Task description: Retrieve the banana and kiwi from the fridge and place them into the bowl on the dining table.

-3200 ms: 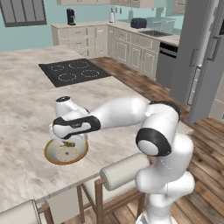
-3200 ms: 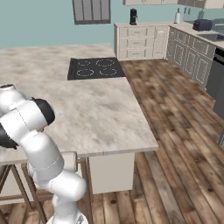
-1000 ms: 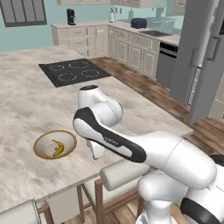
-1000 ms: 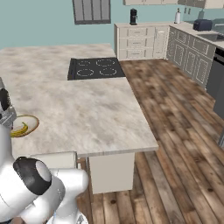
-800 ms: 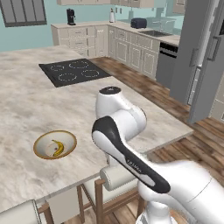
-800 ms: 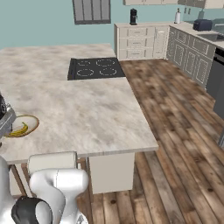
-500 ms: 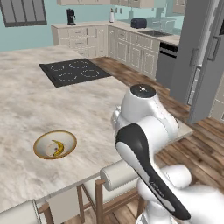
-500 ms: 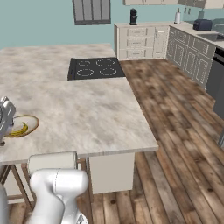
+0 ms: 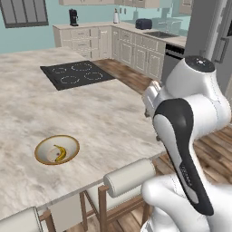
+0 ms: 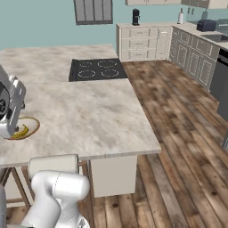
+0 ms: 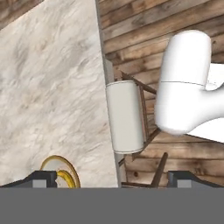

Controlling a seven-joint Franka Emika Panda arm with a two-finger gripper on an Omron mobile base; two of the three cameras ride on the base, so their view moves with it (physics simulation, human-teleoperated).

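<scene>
L→R in left base view: the bowl [image 9: 57,149] sits on the dining table [image 9: 99,118] near its front edge, w/ the banana [image 9: 58,153] lying inside. No kiwi in it. Mid-table, farther back, the black cooktop [image 9: 77,74]. Front edge: a chair [image 9: 129,176] w/ cream cushion tucked under the overhang. Far right, a strip of the grey fridge [image 9: 217,31] behind the arm's big white links.

Right base view: bowl [image 10: 24,128] at far left of the table [image 10: 89,116], banana [image 10: 19,132] partly hidden by the hand. Cooktop [image 10: 98,69] mid-table, wood floor [image 10: 187,133] to the right.

Hand view: cam looks down over the table edge [image 11: 52,87]; bowl rim [image 11: 54,162] and a bit of banana [image 11: 65,177] peek just above the bottom edge, chair cushion [image 11: 124,116] beside. The gripper [image 11: 111,177] has tips standing far apart at both lower corners, nothing between them – wide and empty.

Step in hand, as I read it: banana half is done; arm is clear of the bowl, hand free. Kiwi is left, and I can't see it anywhere here; presumably in the fridge.

Next move calls for: base + arm heading to the fridge on the right, getting a door open by its handle, finding the kiwi on a shelf, and closing on a small round fruit that'll roll if nudged off-centre.
</scene>
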